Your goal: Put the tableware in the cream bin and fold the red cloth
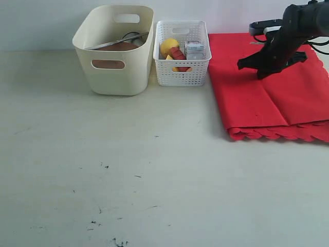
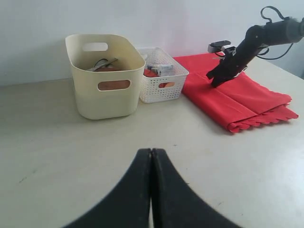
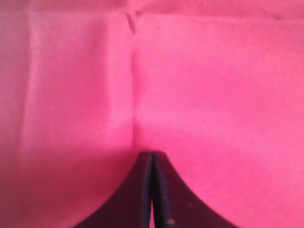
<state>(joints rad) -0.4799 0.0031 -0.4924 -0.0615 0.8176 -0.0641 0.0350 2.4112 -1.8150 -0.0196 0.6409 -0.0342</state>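
The cream bin (image 1: 115,77) stands at the back left and holds tableware: a brown plate (image 1: 121,46) and a metal utensil (image 1: 115,42) leaning across it show above the rim. At the right the red cloth (image 1: 267,103) lies folded on the table, its scalloped edges (image 1: 288,133) stacked at the near side. My right gripper (image 1: 258,73) is shut, tips down on the cloth (image 3: 213,85) at a crease, nothing between the jaws. My left gripper (image 2: 151,151) is shut and empty over bare table, well short of the bin (image 2: 95,102); the exterior view does not show it.
A white lattice basket (image 1: 182,72) stands between bin and cloth, holding a lemon (image 1: 168,46), a sausage (image 1: 178,54) and a milk carton (image 1: 194,50). The pale table (image 1: 154,170) stretches in front, marked with small dark specks.
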